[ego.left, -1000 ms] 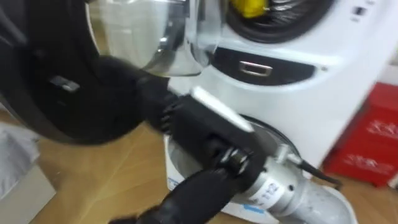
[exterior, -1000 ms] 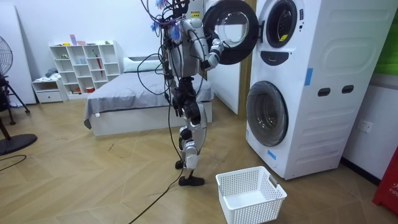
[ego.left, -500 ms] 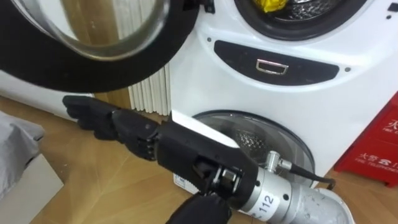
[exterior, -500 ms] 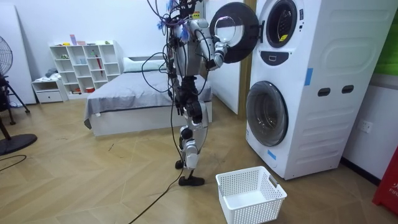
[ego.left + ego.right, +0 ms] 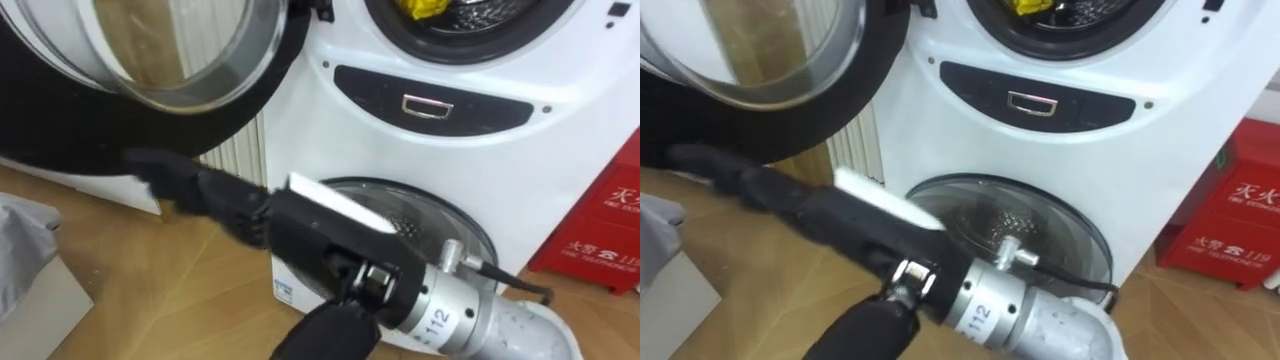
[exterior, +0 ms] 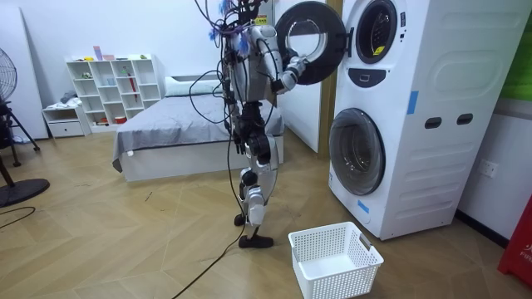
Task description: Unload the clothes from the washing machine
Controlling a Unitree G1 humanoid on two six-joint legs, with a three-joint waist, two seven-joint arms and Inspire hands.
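Right robot hand (image 5: 215, 195) reaches in from the lower right, fingers stretched out fairly straight and nothing held in them. It's blurry, but no curl can be made out. It is seen just below the bottom edge of the open door (image 5: 60, 115), close to the dark rim; actual contact can't be confirmed.

The door is swung wide to the left of the upper washing machine (image 5: 320, 140), glass bowl facing out. Further right, the drum opening is seen at the top edge, and a yellow garment (image 5: 422, 8) is lying inside it — still in the drum, well apart from the hand. Below the dark control panel, the round door of the lower machine (image 5: 440, 210) is shut. A red box (image 5: 605, 225) is parked on the floor at the far right.

In the room view the robot is seen standing upright to the left of the stacked machines, one arm raised to the open door. A white laundry basket (image 6: 332, 278) is set on the wooden floor (image 6: 125, 241) near its feet, in front of the lower machine.
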